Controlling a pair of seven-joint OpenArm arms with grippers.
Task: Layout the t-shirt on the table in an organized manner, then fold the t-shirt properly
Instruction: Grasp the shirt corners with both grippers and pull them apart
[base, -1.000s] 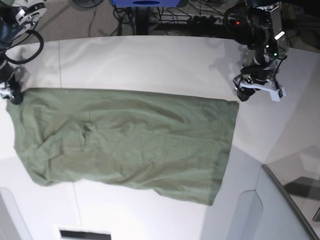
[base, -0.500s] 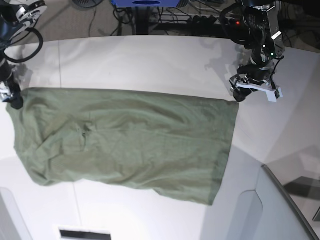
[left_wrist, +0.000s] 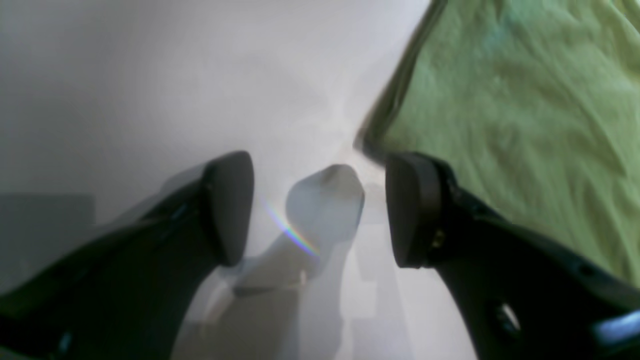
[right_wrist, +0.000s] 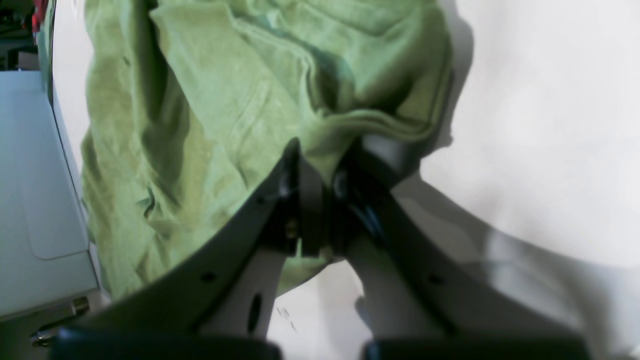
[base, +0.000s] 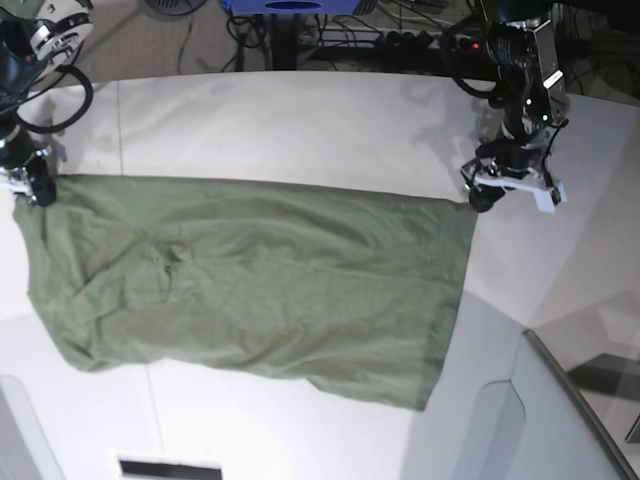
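While the t-shirt (left_wrist: 525, 125) fills the upper right of the left wrist view, the left end effector (left_wrist: 310, 210) stands released, its two dark pads well apart over bare white bench (left_wrist: 150, 75). The nearest corner of the cloth lies just beside the right-hand pad, not between the pads, so nothing is grasped there.

In the right wrist view, the right end effector (right_wrist: 320, 175) is clenched on a bunched edge of the t-shirt (right_wrist: 225, 115); the fabric rises in folds into the closed jaws, and the bench (right_wrist: 550, 125) shows bare to the right.

From the base view, the t-shirt (base: 250, 280) lies spread across the bench (base: 300, 120) as a wide, roughly rectangular sheet with some creases at its left part and an uneven lower edge. The right end effector (base: 35, 185) pinches the far-left corner, and the left end effector (base: 485, 190) hovers just beside the opposite top corner.

As a judgement, the laying-out is well advanced but not finished: the left arm has yet to take its corner, the creases need pulling flat, and no fold is made.
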